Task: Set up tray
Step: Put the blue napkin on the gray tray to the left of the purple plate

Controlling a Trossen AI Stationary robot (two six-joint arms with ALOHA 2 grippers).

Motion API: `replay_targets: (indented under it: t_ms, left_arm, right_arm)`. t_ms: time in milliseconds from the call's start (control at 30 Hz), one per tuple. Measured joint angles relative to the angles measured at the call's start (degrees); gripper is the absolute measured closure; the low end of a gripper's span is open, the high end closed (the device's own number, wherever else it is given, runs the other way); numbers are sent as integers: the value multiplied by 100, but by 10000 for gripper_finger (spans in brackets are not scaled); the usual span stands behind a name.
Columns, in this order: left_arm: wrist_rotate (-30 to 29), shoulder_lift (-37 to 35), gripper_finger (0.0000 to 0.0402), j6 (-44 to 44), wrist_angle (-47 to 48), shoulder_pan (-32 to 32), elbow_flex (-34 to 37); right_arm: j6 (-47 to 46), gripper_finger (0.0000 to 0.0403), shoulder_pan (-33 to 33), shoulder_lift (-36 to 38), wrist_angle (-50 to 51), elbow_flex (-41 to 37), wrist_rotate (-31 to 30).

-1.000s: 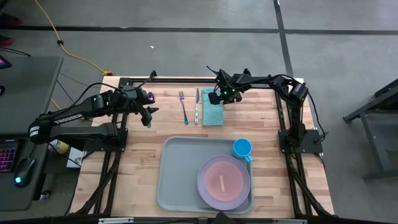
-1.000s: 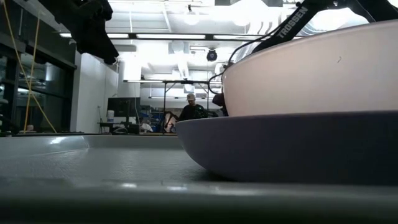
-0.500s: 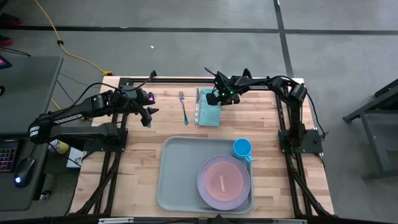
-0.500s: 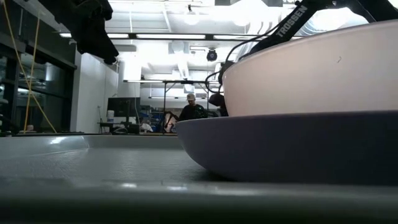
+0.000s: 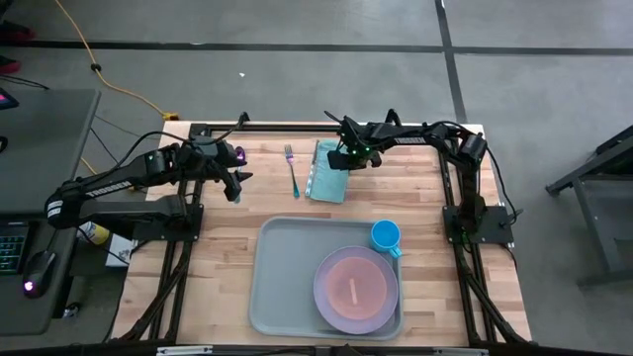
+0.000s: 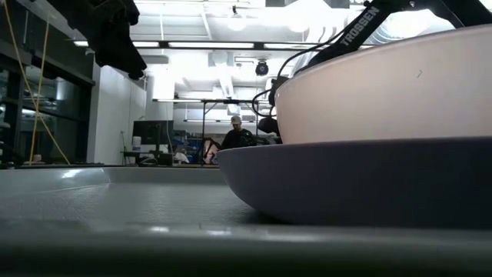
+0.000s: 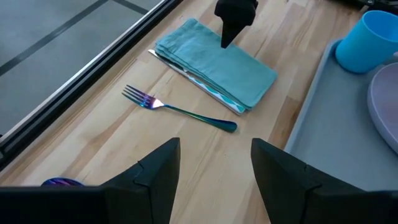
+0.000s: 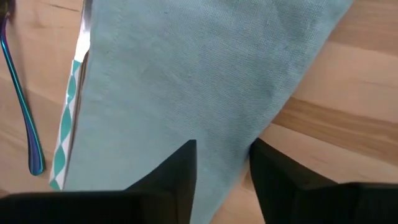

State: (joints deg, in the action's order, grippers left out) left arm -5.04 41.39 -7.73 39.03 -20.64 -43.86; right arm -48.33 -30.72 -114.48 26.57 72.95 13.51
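The grey-green tray [image 5: 282, 277] lies at the table's near middle, carrying a purple plate [image 5: 324, 297], a pink plate [image 5: 354, 287] stacked on it, and a blue cup [image 5: 385, 235]. A folded teal napkin [image 5: 329, 170] lies flat on the wood at the far middle, with a knife [image 8: 64, 144] half hidden under its left edge. Left of it lies an iridescent fork [image 5: 293, 170]. My right gripper [image 5: 341, 158] stands on the napkin's far end, fingers apart. My left gripper [image 5: 235, 184] hovers open over the left of the table. My right gripper comes down from above onto the napkin's far end, near its right edge [image 8: 249, 124]. Both fingertips [image 8: 186, 155] are set on the cloth, which lies flat between them. The napkin rests on the table and on the knife. Whether any fold is pinched, I cannot tell.
The tray's left half [image 5: 287, 297] is bare. Bare wood lies between the tray and the fork. In the low view the stacked plates [image 6: 361, 177] fill the right of the picture, and a person stands far off in the room beyond.
My right gripper has gone toward the table's left edge with its fingertips on the napkin. The napkin has slid left along the table, turned a little, and now covers most of the knife that lay clear beside it.
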Motion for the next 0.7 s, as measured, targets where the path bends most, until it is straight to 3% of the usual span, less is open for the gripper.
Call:
replay_targets:
  t_ms: [433,700]
  left_arm:
    - [-1,0,174,-2,4,0,1]
    - [-2,0,174,42,4,0,0]
  right_arm:
    - [-30,396,11,-9,0,-4,16]
    - [54,402,27,-8,-50,-4,45]
